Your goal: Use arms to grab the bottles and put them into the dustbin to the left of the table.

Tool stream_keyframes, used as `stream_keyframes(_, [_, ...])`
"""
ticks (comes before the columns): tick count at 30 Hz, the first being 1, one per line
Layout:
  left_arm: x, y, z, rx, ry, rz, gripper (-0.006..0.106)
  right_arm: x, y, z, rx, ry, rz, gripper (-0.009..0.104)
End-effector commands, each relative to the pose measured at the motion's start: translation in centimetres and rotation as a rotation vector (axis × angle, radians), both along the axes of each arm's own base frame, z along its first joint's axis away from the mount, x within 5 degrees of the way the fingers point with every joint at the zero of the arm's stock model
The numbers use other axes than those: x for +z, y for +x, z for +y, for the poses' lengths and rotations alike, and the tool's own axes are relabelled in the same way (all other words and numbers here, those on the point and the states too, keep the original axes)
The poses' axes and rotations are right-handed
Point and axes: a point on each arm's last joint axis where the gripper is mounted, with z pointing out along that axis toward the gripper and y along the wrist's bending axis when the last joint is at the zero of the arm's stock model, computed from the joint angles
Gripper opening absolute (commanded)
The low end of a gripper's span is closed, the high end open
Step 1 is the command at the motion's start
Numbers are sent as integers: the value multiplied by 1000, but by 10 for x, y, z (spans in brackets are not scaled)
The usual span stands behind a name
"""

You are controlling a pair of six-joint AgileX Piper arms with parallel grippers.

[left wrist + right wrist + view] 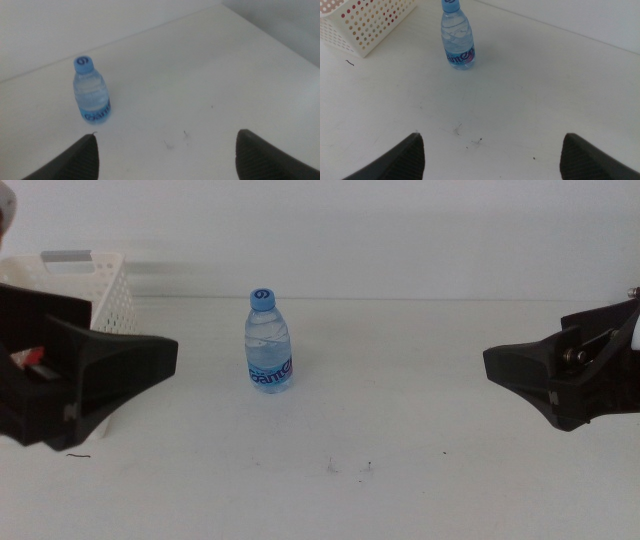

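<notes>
Bottles in view: one, a clear water bottle (268,341) with a blue cap and blue label, standing upright on the worktop (400,430).
Bottle's place: between the two hands, nearer the left hand and well apart from the right one; touched by neither.
Left hand (110,375): one, high over the worktop beside the basket, its two fingers spread wide apart and holding nothing.
Right hand (545,375): one, high over the worktop on the far side of the bottle, fingers likewise spread wide, holding nothing.
Basket (105,290): one, white with perforated sides, just behind the left hand; red shows through its holes in the right wrist view.
Worktop marks: a few small dark specks ahead of both hands.
</notes>
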Motion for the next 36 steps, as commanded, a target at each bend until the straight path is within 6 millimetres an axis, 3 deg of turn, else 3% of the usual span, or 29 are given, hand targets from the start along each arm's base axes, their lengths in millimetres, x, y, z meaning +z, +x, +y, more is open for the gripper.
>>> stream_keyframes(1, [5,1,0,10,-26,-41,94,3,-1,-1,5,1,-14,90])
stream_keyframes(6, [-4,17,3,107,-31,-171,94,3,-1,-1,5,1,-14,90])
stream_keyframes(11, [-64,36,-12,125,-143,-363,94,3,-1,-1,5,1,-14,90])
stream_keyframes(14, [-104,44,-15,163,-216,-351,94,4,-1,0,6,4,-17,90])
stream_keyframes(18, [-144,53,-17,196,-178,-272,94,4,-1,0,8,8,-20,90])
stream_keyframes(22, [-165,64,-22,224,-147,-188,94,4,-1,0,8,10,-22,90])
stream_keyframes(28, [-196,92,-35,226,-76,-241,94,4,-1,0,8,10,-22,90])
stream_keyframes(36, [-246,139,-44,313,-135,-337,94,4,-1,0,8,10,-22,90])
